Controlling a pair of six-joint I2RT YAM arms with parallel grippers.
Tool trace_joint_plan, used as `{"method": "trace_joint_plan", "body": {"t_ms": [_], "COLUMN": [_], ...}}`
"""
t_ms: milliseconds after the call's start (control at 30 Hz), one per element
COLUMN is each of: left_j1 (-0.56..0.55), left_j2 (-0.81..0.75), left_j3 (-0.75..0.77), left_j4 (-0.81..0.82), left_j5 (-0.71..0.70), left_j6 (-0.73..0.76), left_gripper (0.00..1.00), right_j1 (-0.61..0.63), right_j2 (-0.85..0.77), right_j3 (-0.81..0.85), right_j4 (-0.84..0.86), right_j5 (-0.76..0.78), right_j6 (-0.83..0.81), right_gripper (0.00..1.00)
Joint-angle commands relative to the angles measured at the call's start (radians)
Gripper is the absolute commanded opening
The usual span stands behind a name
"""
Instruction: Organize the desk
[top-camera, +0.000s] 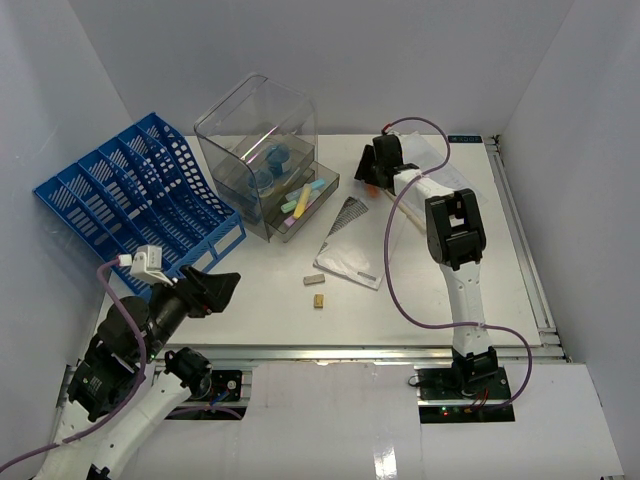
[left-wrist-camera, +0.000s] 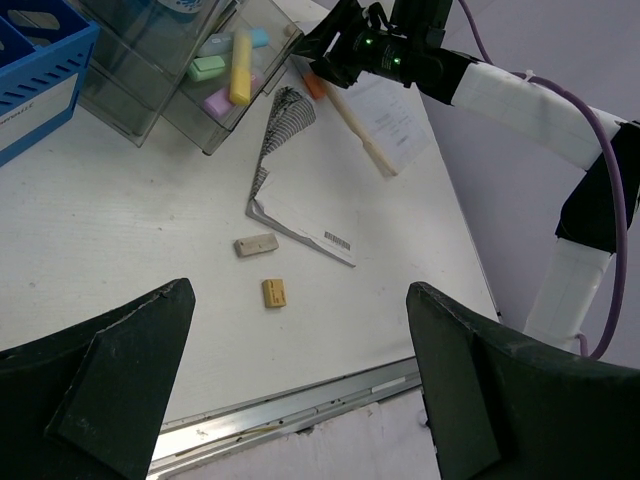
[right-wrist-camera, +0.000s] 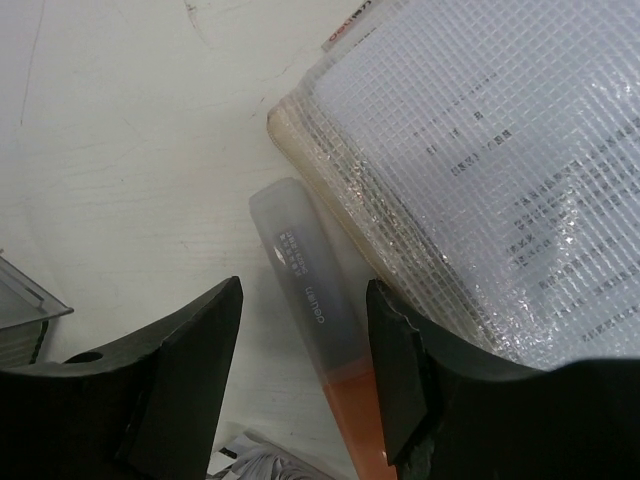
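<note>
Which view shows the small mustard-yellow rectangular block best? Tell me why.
Left wrist: the small mustard-yellow rectangular block lies close and unobstructed on the white desk, near a beige rectangular block. The top view shows it only as a tiny speck; the right wrist view does not show it.

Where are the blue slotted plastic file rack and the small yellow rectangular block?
blue slotted plastic file rack (top-camera: 140, 200), top external view, middle dividers.
small yellow rectangular block (left-wrist-camera: 275, 292), left wrist view, top face.
</note>
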Motion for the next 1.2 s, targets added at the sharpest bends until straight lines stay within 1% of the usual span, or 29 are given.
{"method": "trace_joint_plan", "body": {"t_ms": [0, 133, 300, 467, 567, 633, 733, 833, 933, 1067, 1167], "left_j1": [0.004, 0.003, 0.002, 0.002, 0.003, 0.003, 0.004, 0.004, 0.004, 0.004, 0.004], "left_j2": [0.001, 0.000, -0.010, -0.020, -0.031, -0.037, -0.038, -0.032, -0.037, -0.071, -0.109], "left_j3": [0.027, 0.015, 0.005, -0.002, -0.015, -0.028, -0.041, -0.039, -0.030, -0.036, -0.048], "left_j4": [-0.009, 0.009, 0.037, 0.048, 0.050, 0.052, 0.053, 0.029, 0.006, -0.004, 0.004], "left_j5": [0.021, 0.034, 0.063, 0.090, 0.108, 0.118, 0.126, 0.105, 0.041, -0.017, -0.035], "left_j6": [-0.012, -0.014, -0.031, -0.056, -0.085, -0.102, -0.123, -0.139, -0.157, -0.193, -0.212], "left_gripper": [0.98, 0.98, 0.98, 0.98, 0.98, 0.98, 0.98, 0.98, 0.98, 0.98, 0.98], "right_j1": [0.004, 0.014, 0.020, 0.022, 0.021, 0.020, 0.011, 0.000, -0.002, 0.000, 0.000], "right_j2": [0.052, 0.079, 0.114, 0.108, 0.101, 0.083, 0.021, -0.081, -0.226, -0.411, -0.492], "right_j3": [0.047, 0.084, 0.137, 0.123, 0.104, 0.079, 0.019, -0.066, -0.178, -0.307, -0.385], "right_j4": [-0.127, -0.215, -0.306, -0.319, -0.304, -0.280, -0.225, -0.147, -0.075, 0.041, 0.083], "right_j5": [-0.009, 0.014, 0.021, 0.025, 0.020, -0.013, -0.116, -0.224, -0.304, -0.401, -0.530], "right_j6": [-0.125, -0.229, -0.356, -0.413, -0.449, -0.464, -0.481, -0.513, -0.582, -0.655, -0.775], "right_gripper": [0.60, 0.58, 0.47, 0.44, 0.35, 0.29, 0.17, 0.10, 0.08, 0.08, 0.08]}}
